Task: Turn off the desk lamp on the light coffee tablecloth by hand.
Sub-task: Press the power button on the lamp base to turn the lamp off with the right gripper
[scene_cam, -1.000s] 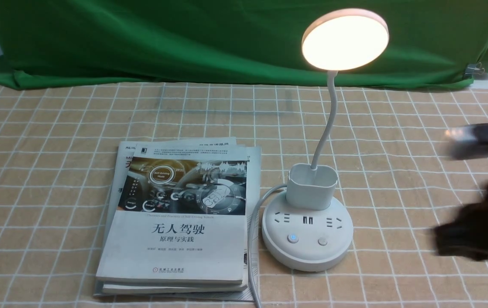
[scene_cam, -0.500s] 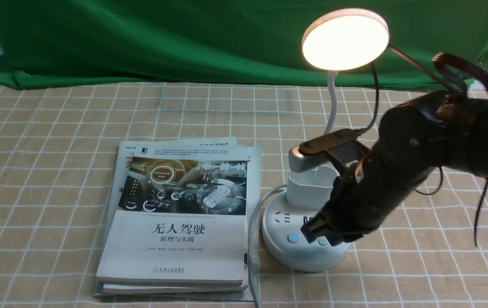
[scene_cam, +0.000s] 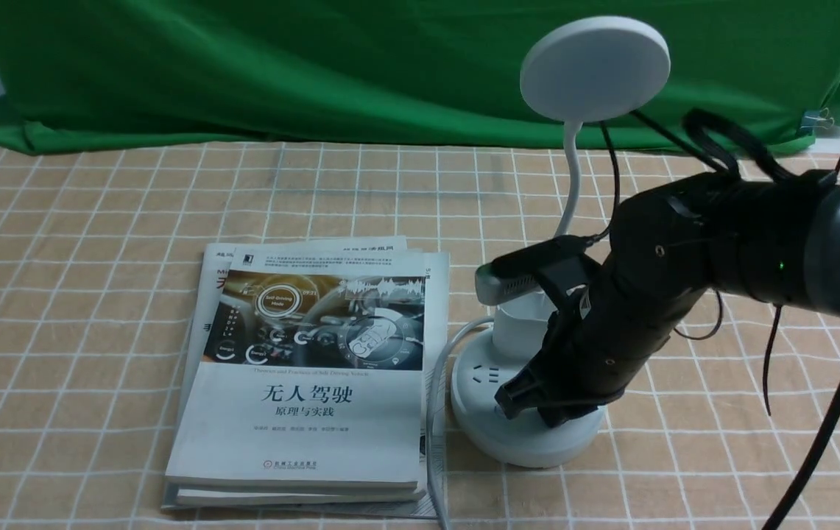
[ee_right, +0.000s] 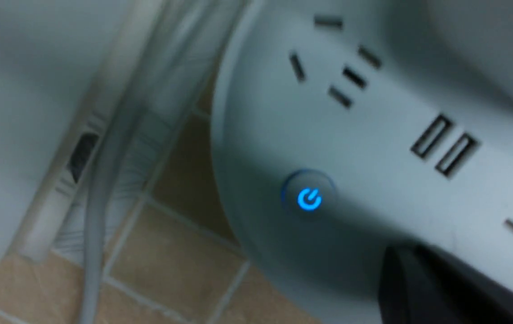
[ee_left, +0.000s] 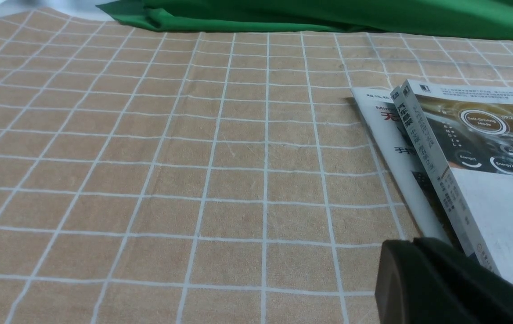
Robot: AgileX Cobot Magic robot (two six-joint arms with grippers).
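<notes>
The white desk lamp stands on the light coffee tablecloth point(scene_cam: 96, 294); its disc head point(scene_cam: 595, 68) is dark. My right gripper point(scene_cam: 512, 401), the hand, is shut with nothing held. Its black tips rest on top of the lamp's round base point(scene_cam: 478, 423). In the right wrist view the shut tips point(ee_right: 395, 263) sit on the base point(ee_right: 373, 135) just beside a blue-lit power button point(ee_right: 309, 199). The arm hides the other button and most of the cup holder. My left gripper point(ee_left: 411, 245) is shut and empty, well above the cloth beside the books.
A stack of books point(scene_cam: 309, 383) lies just left of the lamp base, with the lamp's white cable point(scene_cam: 434, 383) running between them. A green backdrop cloth point(scene_cam: 243, 66) hangs along the far edge. Loose black cables trail from my right arm point(scene_cam: 758, 235).
The lamp head was glowing in both earlier frames and is dark now. My right arm swept in from the right and lowered its shut tips onto the base.
</notes>
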